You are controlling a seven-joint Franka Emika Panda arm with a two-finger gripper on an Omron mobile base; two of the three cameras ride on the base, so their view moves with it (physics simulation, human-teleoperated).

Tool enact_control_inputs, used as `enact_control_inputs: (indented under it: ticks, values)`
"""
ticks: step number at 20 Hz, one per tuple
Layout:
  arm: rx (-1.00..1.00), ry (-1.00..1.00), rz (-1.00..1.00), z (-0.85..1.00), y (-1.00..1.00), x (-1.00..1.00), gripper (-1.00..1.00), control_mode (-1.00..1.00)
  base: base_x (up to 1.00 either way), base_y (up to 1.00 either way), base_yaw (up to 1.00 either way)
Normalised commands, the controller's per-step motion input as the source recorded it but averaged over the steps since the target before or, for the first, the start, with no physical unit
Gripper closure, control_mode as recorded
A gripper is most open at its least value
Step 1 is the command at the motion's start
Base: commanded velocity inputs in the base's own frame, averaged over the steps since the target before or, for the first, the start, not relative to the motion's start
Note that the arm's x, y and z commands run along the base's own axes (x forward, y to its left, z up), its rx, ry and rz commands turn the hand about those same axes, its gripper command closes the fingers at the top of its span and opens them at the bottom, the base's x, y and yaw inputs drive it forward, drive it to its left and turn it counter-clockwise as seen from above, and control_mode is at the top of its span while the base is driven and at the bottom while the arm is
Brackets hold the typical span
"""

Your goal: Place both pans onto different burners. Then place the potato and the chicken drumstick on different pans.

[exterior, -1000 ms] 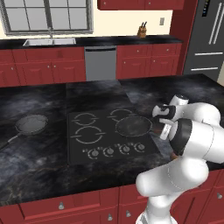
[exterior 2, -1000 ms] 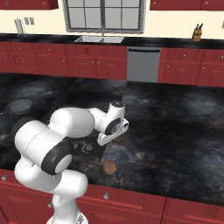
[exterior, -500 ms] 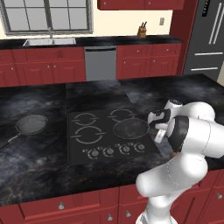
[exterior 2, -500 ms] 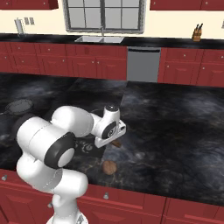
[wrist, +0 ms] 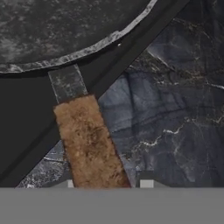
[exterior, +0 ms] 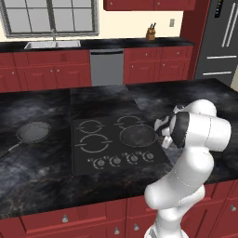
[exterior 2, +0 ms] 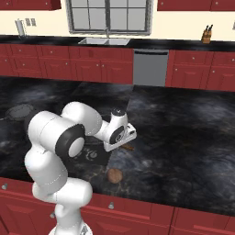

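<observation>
Shifted slightly since a second ago, my gripper (wrist: 108, 183) now stands slack around the brown handle (wrist: 89, 144), a gap showing on one side. Far to my left, one pan (exterior: 33, 132) waits empty on the counter (exterior: 42, 181). Just ahead, the other pan (exterior: 138, 135) sits empty on a burner. The potato (exterior 2: 114, 175) lies ahead to my right; both foods remain unplaced.

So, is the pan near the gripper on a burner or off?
On: the pan covers the front right burner of the cooktop, with its handle reaching over the counter.
</observation>
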Motion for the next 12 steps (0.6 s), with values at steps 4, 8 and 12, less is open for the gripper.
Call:
enact_control_inputs:
  ticks: [4,8,12]
  values:
    - [-0.04,0.0,-0.16,-0.42,0.21,0.53,1.0,-1.0,0.0,0.0,0.0]
    - [-0.01,0.0,-0.13,-0.56,0.2,0.3,1.0,-1.0,0.0,0.0,0.0]
    - [-0.03,0.02,-0.05,-0.66,0.21,0.12,-1.0,-1.0,0.0,0.0,0.0]
